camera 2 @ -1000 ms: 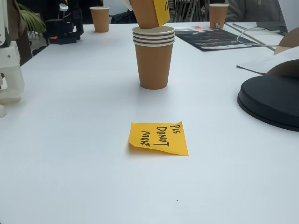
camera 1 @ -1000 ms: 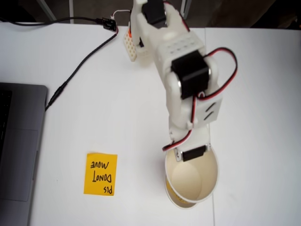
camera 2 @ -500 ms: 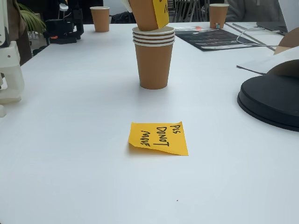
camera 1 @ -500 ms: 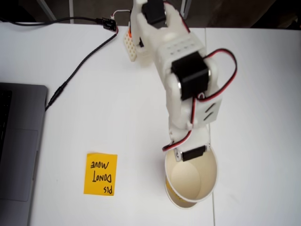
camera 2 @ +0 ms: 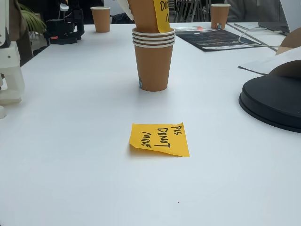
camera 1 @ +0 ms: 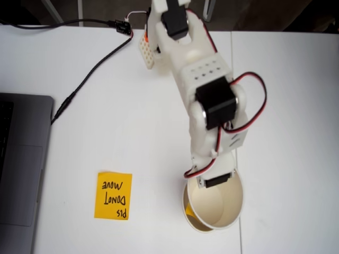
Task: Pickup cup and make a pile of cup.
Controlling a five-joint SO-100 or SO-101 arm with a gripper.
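The cup (camera 2: pixel 146 14), brown outside with a yellow note, sits partly inside the pile of cup (camera 2: pixel 153 59) mid-tabletop (camera 2: pixel 70 141). From above its cream inside (camera 1: pixel 214 203) shows, rim gripped by the closed pincer (camera 1: pixel 216 181); the low view shows four stacked rims.

A flat orange note (camera 1: pixel 113 196) (camera 2: pixel 160 139) lies on the white table (camera 1: pixel 286 106) (camera 2: pixel 70 155). A grey laptop (camera 1: pixel 21 169) sits at the left edge in a fixed view, a black cable (camera 1: pixel 87 74) running nearby. A black disc (camera 2: pixel 273 101) (partly cropped) rests at right in a fixed view, with two brown cups (camera 2: pixel 100 19) (camera 2: pixel 220 15) far back.
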